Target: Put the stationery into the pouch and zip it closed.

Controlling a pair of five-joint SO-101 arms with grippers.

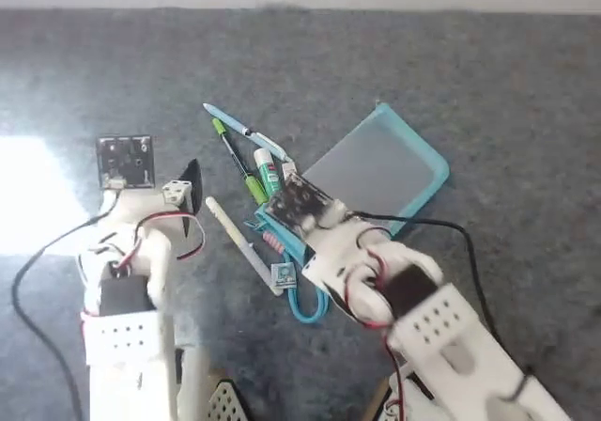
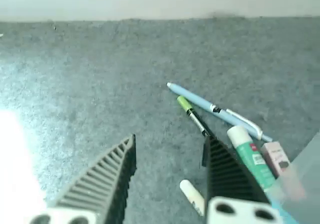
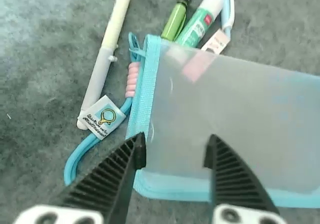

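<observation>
The right gripper (image 3: 176,143) is held wide apart over the pouch (image 3: 240,114); the left gripper (image 2: 169,143) is spread wide too, moving above the table (image 2: 100,59) near the blue pen (image 2: 200,102).

One pouch (image 1: 376,172). Three pens: one blue pen (image 1: 230,122), one green pen (image 1: 239,167), one cream pen (image 1: 242,242). One glue stick (image 1: 266,169). One eraser (image 2: 275,156). Two grippers: left gripper (image 2: 169,146), right gripper (image 3: 176,144).
</observation>
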